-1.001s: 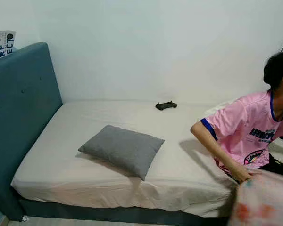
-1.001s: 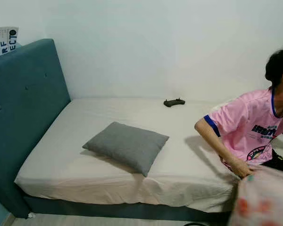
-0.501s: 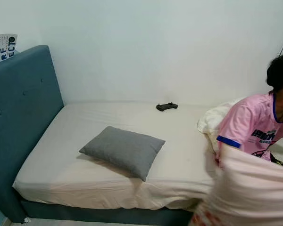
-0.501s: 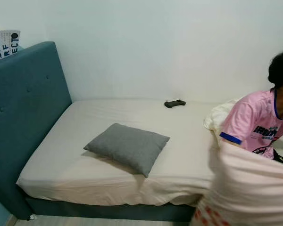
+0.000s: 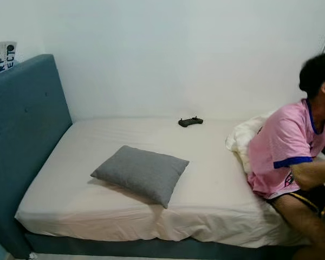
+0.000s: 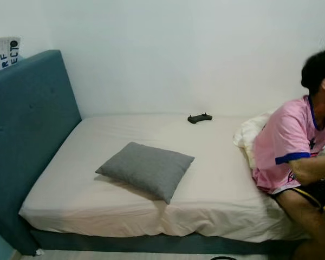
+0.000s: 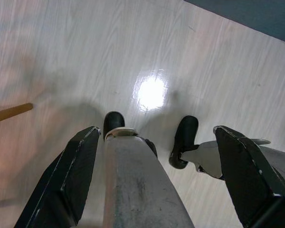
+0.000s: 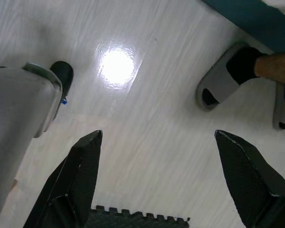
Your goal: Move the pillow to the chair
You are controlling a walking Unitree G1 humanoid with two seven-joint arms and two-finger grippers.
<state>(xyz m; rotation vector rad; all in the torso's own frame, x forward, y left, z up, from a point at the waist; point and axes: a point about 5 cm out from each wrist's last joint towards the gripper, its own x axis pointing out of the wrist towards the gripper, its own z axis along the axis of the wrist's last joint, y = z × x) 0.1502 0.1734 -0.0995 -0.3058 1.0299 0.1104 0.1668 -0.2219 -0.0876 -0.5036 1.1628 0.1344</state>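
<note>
1. Not begun: pillow [image 5: 141,173] lying flat mid-bed [image 5: 70,206], untouched.
2. Left gripper [image 7: 156,175] and right gripper [image 8: 156,180] spread wide, empty, hanging over floor [image 8: 147,118].
3. Remaining: approach, grasp, carry to chair.

Head views: even, soft, fairly bright indoor light; white wall [image 5: 195,54] slightly bluish, no hard glare. Pillow [image 5: 141,173] casts a faint shadow on the sheet [image 5: 97,195] towards the headboard. Person [image 5: 298,157] at the right edge is motion-blurred; remainder moderately sharp, slightly grainy. Wrist views: glossy floor [image 7: 61,57] carries a round blown-out glare spot [image 7: 151,91] from an overhead lamp, repeated beside a slipper [image 8: 223,85]; near black fingers [image 8: 80,180] are out of focus.
</note>
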